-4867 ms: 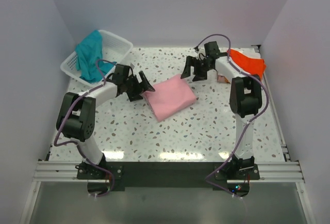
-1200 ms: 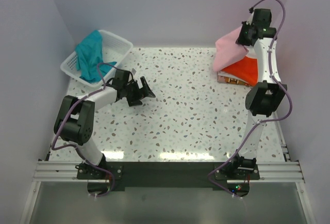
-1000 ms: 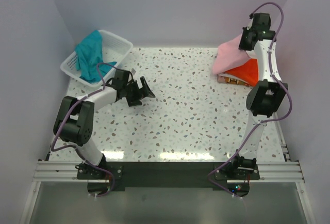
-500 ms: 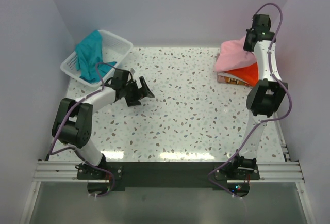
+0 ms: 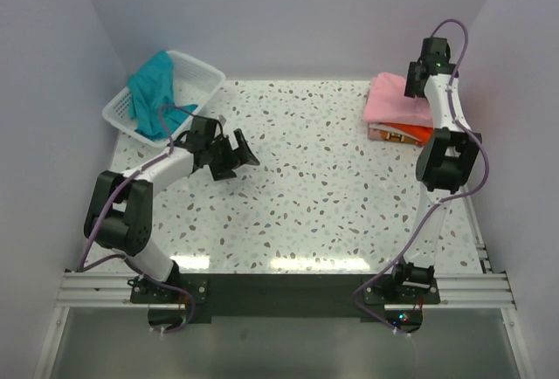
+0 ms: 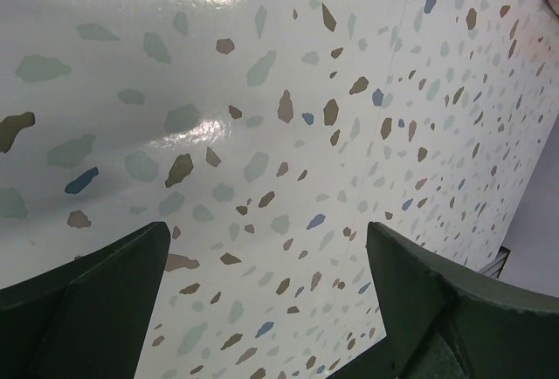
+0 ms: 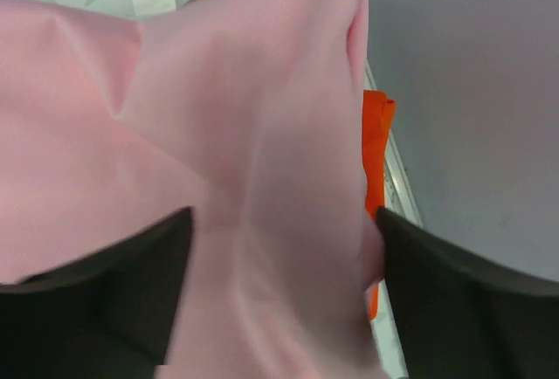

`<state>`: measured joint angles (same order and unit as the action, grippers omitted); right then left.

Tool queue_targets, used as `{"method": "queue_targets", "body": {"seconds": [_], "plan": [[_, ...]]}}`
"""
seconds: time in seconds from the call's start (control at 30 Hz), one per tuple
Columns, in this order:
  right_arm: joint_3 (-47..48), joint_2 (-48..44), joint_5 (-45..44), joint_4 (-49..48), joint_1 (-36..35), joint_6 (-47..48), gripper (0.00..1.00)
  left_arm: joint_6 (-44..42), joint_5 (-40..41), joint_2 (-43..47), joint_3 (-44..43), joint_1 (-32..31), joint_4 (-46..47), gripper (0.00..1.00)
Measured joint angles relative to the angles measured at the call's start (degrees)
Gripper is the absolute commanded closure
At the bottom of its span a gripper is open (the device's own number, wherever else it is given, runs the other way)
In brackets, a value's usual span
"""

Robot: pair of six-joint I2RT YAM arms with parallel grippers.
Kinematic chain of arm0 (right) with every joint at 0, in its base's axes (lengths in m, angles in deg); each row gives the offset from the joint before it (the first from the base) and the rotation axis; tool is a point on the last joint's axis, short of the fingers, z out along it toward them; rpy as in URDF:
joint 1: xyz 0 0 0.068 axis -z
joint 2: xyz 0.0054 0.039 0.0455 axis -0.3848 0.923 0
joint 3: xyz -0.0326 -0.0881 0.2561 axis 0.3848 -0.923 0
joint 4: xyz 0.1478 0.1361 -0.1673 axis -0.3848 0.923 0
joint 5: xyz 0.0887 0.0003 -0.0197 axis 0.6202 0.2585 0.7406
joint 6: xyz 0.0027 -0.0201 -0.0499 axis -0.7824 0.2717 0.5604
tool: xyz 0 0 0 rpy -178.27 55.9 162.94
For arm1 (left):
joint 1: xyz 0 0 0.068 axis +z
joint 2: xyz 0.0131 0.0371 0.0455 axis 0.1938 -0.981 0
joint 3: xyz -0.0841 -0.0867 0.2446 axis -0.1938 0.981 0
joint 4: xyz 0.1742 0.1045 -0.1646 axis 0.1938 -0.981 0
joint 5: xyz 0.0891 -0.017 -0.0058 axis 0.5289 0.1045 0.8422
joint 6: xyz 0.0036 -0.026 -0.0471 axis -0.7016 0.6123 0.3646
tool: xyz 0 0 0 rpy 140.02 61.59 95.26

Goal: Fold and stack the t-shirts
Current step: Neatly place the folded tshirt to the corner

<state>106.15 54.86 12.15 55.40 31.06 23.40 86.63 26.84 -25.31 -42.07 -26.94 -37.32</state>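
Observation:
The folded light pink t-shirt [image 5: 393, 99] lies on top of the bright orange t-shirt [image 5: 414, 131] at the back right of the table. My right gripper [image 5: 412, 87] hovers at the pink shirt's right edge, open. In the right wrist view its fingers [image 7: 284, 222] stand wide apart over the pink cloth [image 7: 210, 126], with a strip of orange [image 7: 376, 152] showing beside it. The teal t-shirt [image 5: 150, 93] hangs over the white basket [image 5: 199, 76] at the back left. My left gripper [image 5: 238, 154] is open above bare tabletop [image 6: 266, 248].
A folded tan t-shirt with a print lies under the stack. The right side wall and the table's metal edge rail [image 7: 397, 182] run close beside the stack. Speckled tabletop [image 5: 323, 178] stretches between the arms.
My right arm lowered the pink t-shirt onto the orange one and opened its jaws, so the shirt now lies flat. My left arm has barely moved.

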Motion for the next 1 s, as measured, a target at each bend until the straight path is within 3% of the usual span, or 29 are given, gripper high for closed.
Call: {"method": "queue_targets", "body": {"seconds": [0.3, 0.63, 0.8, 1.0], "plan": [[-14.34, -7.41, -4.68, -5.57, 0.22, -0.74, 0.01, -0.13, 4.79, 3.17, -0.35, -1.22, -0.59, 0.00], [-36.98, -34.40, 4.98, -12.70, -2.29, -5.95, 0.01, -1.11, 11.76, 10.71, 0.46, -3.08, -0.39, 0.00], [-50.25, -46.40, 13.38, -15.21, -10.32, -8.20, 0.01, -1.11, 16.52, 18.82, 3.37, -3.32, -0.22, 0.00], [-61.51, -50.77, 19.58, -15.15, -24.37, -10.58, 0.01, -1.36, 21.92, 27.28, 6.82, -3.43, -1.25, 0.00]]}}
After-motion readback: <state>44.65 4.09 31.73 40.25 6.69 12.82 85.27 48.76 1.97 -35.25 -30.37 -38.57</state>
